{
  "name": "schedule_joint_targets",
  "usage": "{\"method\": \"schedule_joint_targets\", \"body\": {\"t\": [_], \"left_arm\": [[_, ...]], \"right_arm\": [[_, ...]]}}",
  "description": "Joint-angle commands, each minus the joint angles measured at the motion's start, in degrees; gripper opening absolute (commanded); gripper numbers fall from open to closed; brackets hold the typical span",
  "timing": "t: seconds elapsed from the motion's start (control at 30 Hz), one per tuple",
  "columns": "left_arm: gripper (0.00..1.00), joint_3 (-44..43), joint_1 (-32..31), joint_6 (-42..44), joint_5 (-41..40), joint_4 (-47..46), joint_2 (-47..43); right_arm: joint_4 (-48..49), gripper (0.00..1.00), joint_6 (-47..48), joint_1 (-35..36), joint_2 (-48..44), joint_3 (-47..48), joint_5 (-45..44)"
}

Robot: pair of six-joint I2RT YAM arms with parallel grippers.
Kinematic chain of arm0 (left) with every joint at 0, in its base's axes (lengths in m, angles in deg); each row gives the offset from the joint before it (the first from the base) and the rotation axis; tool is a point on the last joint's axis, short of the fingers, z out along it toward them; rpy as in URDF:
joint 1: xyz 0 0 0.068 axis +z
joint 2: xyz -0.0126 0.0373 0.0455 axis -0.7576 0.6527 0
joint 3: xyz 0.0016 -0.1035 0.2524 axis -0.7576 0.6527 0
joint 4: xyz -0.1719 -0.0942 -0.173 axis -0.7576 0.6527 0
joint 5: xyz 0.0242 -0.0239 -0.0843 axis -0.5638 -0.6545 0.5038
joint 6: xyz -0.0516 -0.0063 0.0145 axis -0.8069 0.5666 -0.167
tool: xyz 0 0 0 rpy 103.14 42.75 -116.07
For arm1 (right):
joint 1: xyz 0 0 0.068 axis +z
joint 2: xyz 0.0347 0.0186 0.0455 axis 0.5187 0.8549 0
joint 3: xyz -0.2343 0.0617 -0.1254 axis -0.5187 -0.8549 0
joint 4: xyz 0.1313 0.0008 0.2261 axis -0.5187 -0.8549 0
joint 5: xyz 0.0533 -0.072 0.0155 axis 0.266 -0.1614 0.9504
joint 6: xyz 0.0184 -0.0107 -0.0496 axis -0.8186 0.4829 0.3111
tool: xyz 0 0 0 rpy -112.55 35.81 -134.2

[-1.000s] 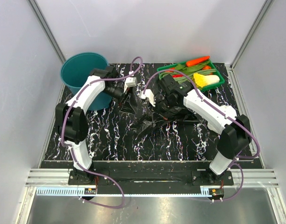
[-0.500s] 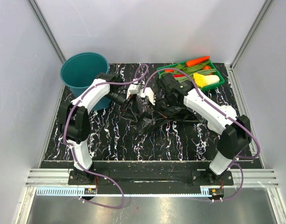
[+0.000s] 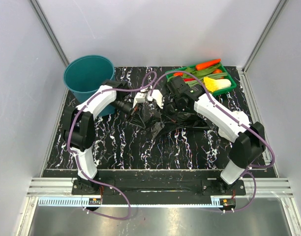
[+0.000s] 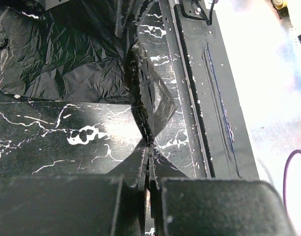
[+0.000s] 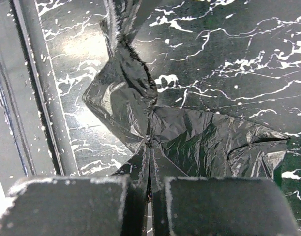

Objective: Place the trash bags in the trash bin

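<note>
Left pincer (image 4: 148,150) pinched closed on a fold of the trash bags (image 3: 156,129). Right pincer (image 5: 149,147) clamped on another fold. Bags lie crumpled mid-tabletop (image 3: 121,145) between the arms. Trash bin (image 3: 84,81) stands at the far-left corner, apart from them.

- Top view: high above the near edge, looking down over the whole table (image 3: 116,147).
- Wrist views: close and low, angled down; all three share the trash bags (image 4: 67,64).

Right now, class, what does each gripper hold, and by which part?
The left gripper pinches a gathered fold of the trash bags; the right gripper pinches another bunched fold.
</note>
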Motion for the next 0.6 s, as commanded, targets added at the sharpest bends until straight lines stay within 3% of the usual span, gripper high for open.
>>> {"method": "schedule_joint_targets", "body": {"t": [0.0,0.1,0.23,0.27,0.33,0.57], "left_arm": [[0.0,0.86,-0.12,0.37,4.08,10.53,-2.25],[0.0,2.17,0.15,-9.97,4.7,3.18,-3.83],[0.0,7.87,0.59,-32.46,-0.99,-19.11,-9.79],[0.0,10.42,0.59,-38.51,-3.97,-27.01,-12.16],[0.0,14.03,0.59,-46.71,-9.52,-36.98,-15.77],[0.0,17.11,0.33,-62.9,-23.75,-51.76,-20.18]], "right_arm": [[4.6,0.03,-4.9,0.25,-2.27,2.06,-3.69],[5.92,0.13,-9.21,0.25,-1.57,4.43,-6.15],[6.1,0.42,-14.74,0.16,-0.25,8.47,-10.89],[5.66,0.45,-15.1,0.16,-0.16,9.35,-11.86],[4.0,0.47,-15.11,0.25,0.01,11.11,-11.7],[3.28,0.42,-26.15,0.25,2.73,12.61,-0.1]]}}
